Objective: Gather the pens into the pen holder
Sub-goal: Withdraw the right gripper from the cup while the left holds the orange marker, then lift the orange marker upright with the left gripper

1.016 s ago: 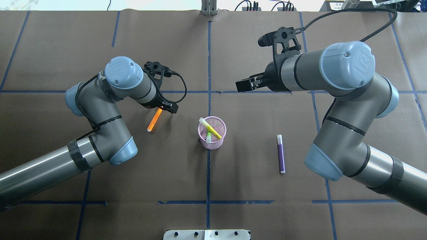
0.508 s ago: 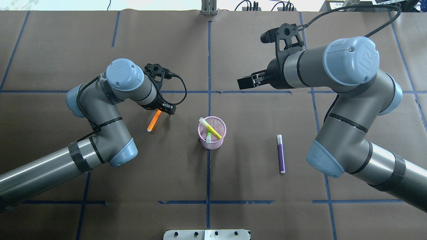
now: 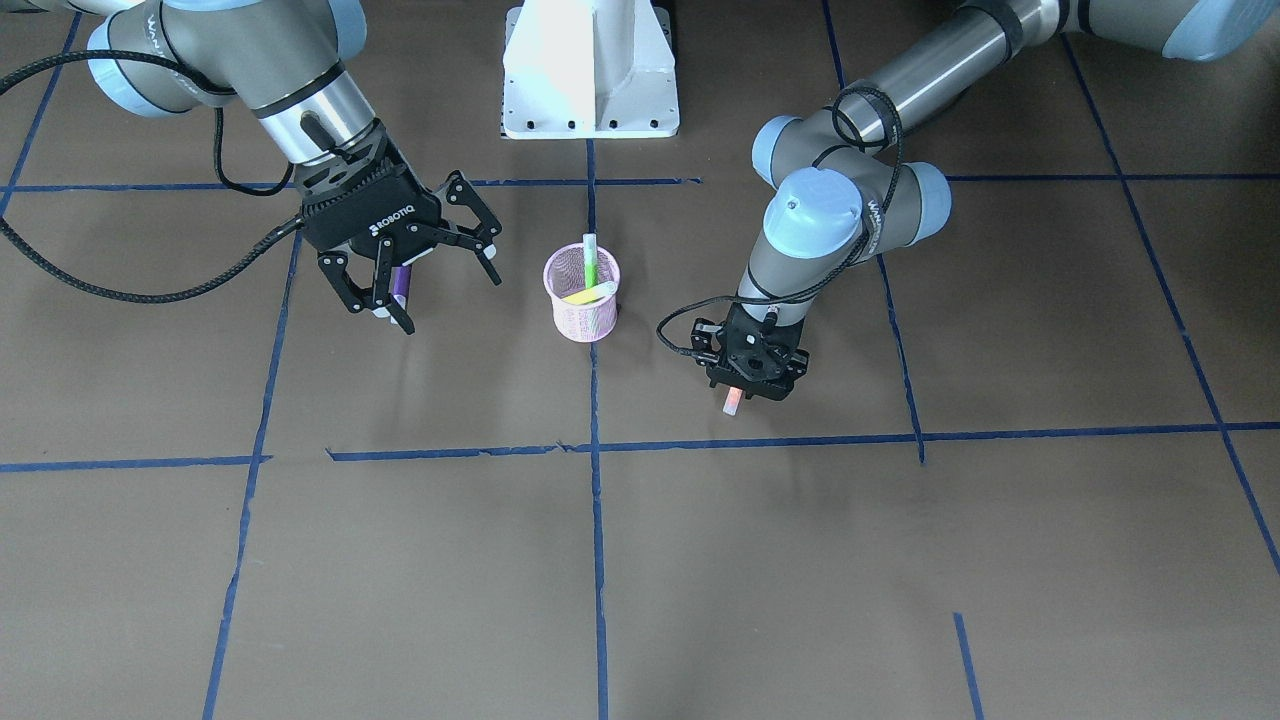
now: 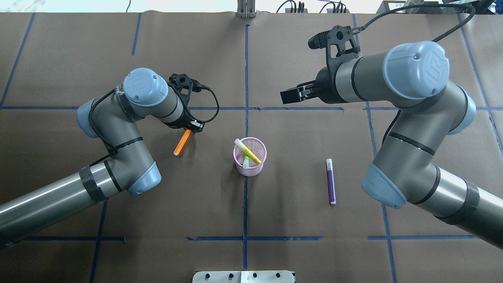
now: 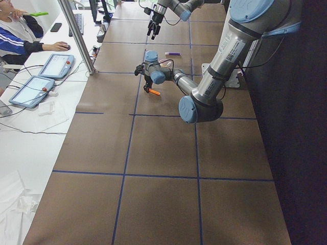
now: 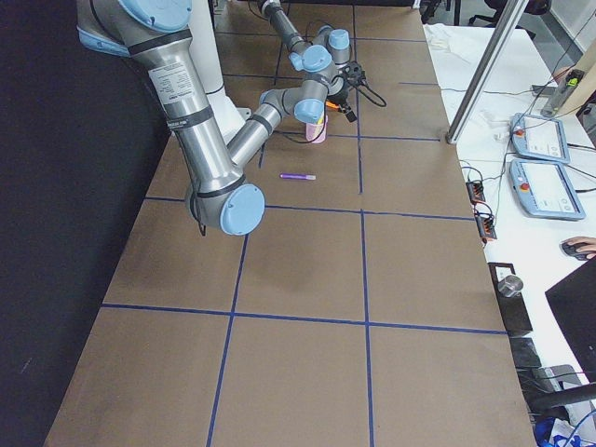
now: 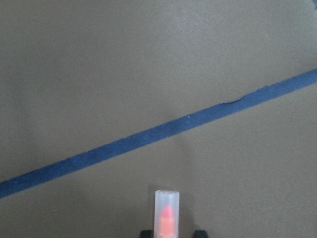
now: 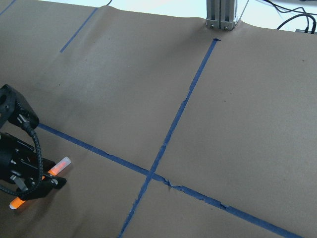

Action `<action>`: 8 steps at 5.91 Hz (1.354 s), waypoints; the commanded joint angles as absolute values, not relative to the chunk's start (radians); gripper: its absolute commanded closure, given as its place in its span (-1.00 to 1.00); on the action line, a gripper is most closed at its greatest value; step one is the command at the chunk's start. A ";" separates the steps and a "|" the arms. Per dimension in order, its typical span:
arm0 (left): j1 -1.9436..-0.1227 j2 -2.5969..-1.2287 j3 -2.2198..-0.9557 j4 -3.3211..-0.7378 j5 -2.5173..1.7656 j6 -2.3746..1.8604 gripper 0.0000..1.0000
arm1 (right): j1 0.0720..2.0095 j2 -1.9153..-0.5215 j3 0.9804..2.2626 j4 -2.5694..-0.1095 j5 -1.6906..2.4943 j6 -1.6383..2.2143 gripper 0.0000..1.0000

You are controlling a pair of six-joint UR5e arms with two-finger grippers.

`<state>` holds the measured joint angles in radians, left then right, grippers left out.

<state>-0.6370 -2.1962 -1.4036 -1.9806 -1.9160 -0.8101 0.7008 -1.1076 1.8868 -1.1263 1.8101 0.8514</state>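
Observation:
The pink mesh pen holder (image 4: 251,167) stands at the table's middle, also in the front view (image 3: 578,315). A green pen (image 4: 246,161) and a yellow pen (image 4: 248,151) stand in it. My left gripper (image 4: 191,127) is closing on the far end of the orange pen (image 4: 181,144), left of the holder. The pen's pale cap (image 7: 167,213) pokes out between the fingers. The purple pen (image 4: 331,182) lies flat on the table, right of the holder. My right gripper (image 3: 445,295) is open and empty, held high beyond the purple pen.
The robot's white base plate (image 3: 590,70) is at the near table edge. A metal post (image 4: 246,10) stands at the far edge. Blue tape lines (image 4: 246,78) cross the brown paper. An operator's desk with tablets (image 5: 30,89) runs along the far side.
My left gripper's fingers have drawn in around the orange pen's far end. The right arm has drifted slightly up and to the right. The pens and the holder have not moved.

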 commanded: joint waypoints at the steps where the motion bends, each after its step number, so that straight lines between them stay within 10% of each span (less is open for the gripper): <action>1: -0.637 -2.195 -1.407 -1.987 -1.916 -0.813 1.00 | 0.701 -1.108 1.887 -1.127 1.810 0.851 -1.00; 8: -0.710 -2.137 -1.654 -2.543 -1.904 -0.961 1.00 | 0.827 -1.175 1.914 -1.443 2.067 0.854 -1.00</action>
<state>-0.7098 -2.1528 -1.6517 -2.3992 -1.9166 -0.9021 0.8162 -1.1600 1.9168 -1.4166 2.0358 0.8534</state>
